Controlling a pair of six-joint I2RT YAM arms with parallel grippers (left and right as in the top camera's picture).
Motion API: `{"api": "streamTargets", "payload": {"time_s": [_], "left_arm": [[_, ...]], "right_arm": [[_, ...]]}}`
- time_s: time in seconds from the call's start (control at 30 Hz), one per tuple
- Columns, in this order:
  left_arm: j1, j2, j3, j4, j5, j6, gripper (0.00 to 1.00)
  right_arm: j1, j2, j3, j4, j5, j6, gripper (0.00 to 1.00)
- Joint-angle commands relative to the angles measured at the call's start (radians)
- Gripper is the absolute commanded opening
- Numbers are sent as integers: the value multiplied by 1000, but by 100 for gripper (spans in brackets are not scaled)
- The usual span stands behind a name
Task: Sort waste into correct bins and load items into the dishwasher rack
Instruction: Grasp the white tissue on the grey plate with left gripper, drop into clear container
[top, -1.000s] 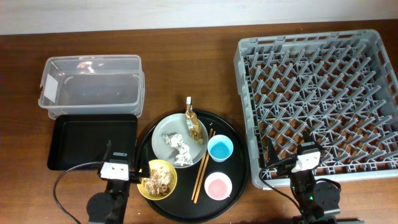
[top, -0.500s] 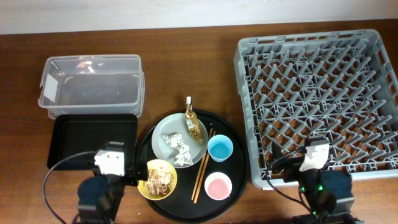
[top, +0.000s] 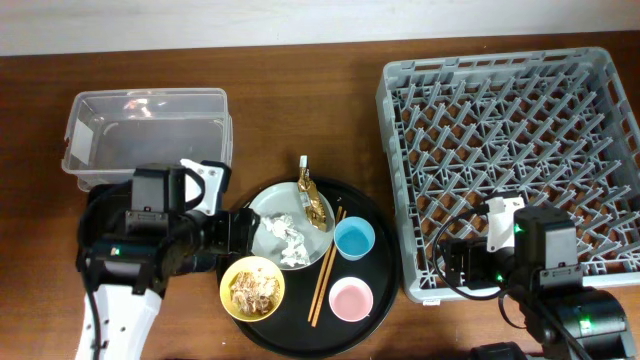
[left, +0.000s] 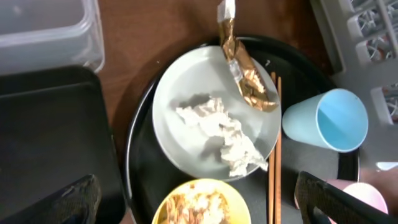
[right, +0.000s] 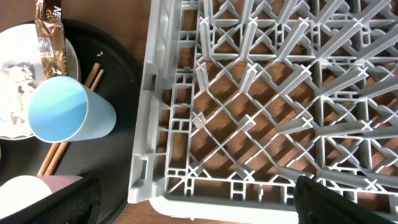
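You are viewing a boxy black left arm (top: 150, 238) that is carrying a white wrist bracket (top: 205, 185) and a white lower link (top: 112, 320). The black right arm (top: 548, 262) is showing a white block (top: 500, 215), is glowing with small green indicator lights (top: 518, 228), and is trailing thin black cables (top: 446, 270). The left gripper's dark, textured fingers (left: 65, 202) and the right gripper's matching fingers (right: 59, 200) are appearing as blunt black tips.

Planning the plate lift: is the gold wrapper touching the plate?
Touching. The left wrist view shows the wrapper draped over the plate rim, its lower end lying on the plate's surface.
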Motion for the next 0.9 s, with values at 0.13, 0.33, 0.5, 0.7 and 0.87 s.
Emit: {"api": "streamTargets", "payload": {"time_s": [0.13,0.33,0.5,0.7,0.87], "left_arm": [[-86,229,20,141,12,-6,98],[-193,520,20,217,-68,-6,89],[-214,668,20,251,-86,-6,71],[-212,669,51,266,-92,-7,1],[-163,562,199,179,-138,-10,0]], "right_arm": [[4,-3,24,0,-13,11,99],[4,-4,24,0,-13,11,99],[4,-4,24,-1,-13,11,99],[4,-3,24,-1,-13,11,99],[4,-3,24,-1,-13,11,99]]}}
